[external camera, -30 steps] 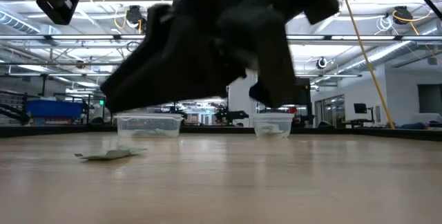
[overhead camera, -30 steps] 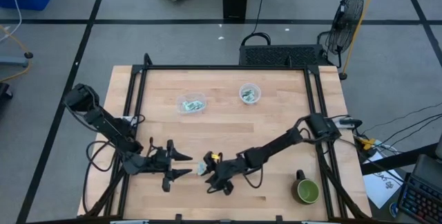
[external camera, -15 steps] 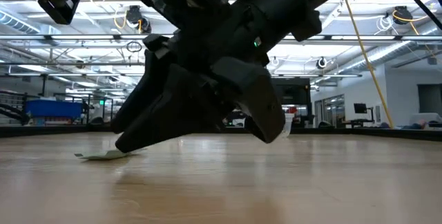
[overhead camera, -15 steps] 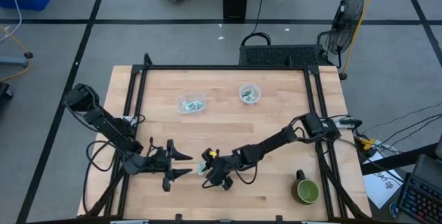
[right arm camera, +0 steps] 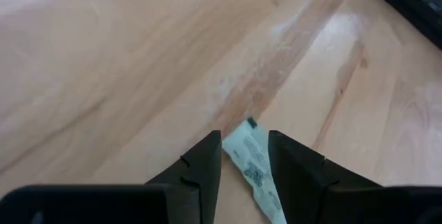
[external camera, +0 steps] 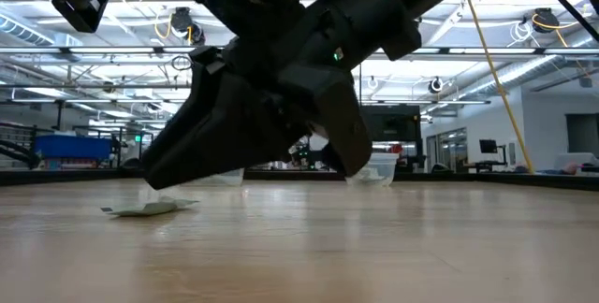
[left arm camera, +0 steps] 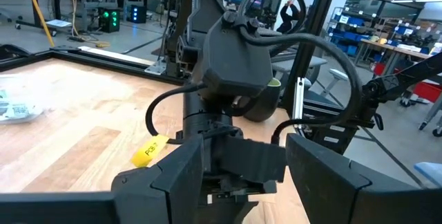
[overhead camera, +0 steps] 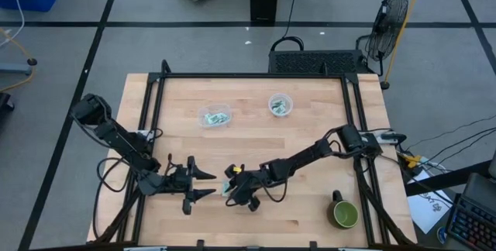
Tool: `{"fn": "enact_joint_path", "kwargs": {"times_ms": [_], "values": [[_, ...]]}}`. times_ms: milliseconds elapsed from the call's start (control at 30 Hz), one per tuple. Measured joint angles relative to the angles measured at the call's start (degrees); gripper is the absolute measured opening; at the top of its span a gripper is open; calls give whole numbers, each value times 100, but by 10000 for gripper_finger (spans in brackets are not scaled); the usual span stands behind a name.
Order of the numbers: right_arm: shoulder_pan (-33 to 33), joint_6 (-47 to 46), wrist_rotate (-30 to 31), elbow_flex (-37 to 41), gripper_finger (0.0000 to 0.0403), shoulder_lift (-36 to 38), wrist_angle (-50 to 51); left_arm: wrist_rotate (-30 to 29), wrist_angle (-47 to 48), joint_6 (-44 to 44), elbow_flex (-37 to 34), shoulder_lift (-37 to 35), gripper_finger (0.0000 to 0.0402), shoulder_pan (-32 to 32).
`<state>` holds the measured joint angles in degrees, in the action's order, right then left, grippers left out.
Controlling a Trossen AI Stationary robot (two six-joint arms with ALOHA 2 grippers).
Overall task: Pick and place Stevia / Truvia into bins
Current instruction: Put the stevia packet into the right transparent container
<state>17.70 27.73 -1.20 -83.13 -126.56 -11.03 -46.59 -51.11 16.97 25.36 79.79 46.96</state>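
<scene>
My right hand hangs low over the tabletop, tips close to a flat sachet lying there. Behind it, a clear cup shows partly.

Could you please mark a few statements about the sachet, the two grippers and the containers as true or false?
1. The right gripper has its fingers either side of a sachet lying on the table. True.
2. The left gripper is holding a sachet. False: it is open and empty, near the table's front.
3. The dark green mug is full of sachets. False: none show in it.
4. The oval tub and the round cup both hold sachets. True.
</scene>
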Motion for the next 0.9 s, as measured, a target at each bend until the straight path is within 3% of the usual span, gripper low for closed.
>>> {"fn": "enact_joint_path", "kwargs": {"times_ms": [300,467,900], "values": [[-54,-146,-323,-110,112,-374,-236,2,4,-37,2,0,212,0],[-46,-93,-54,-427,112,-560,30,3,3,-32,4,2,212,0],[-232,-762,-161,-407,52,-560,529,9,17,-9,7,2,212,0]]}}
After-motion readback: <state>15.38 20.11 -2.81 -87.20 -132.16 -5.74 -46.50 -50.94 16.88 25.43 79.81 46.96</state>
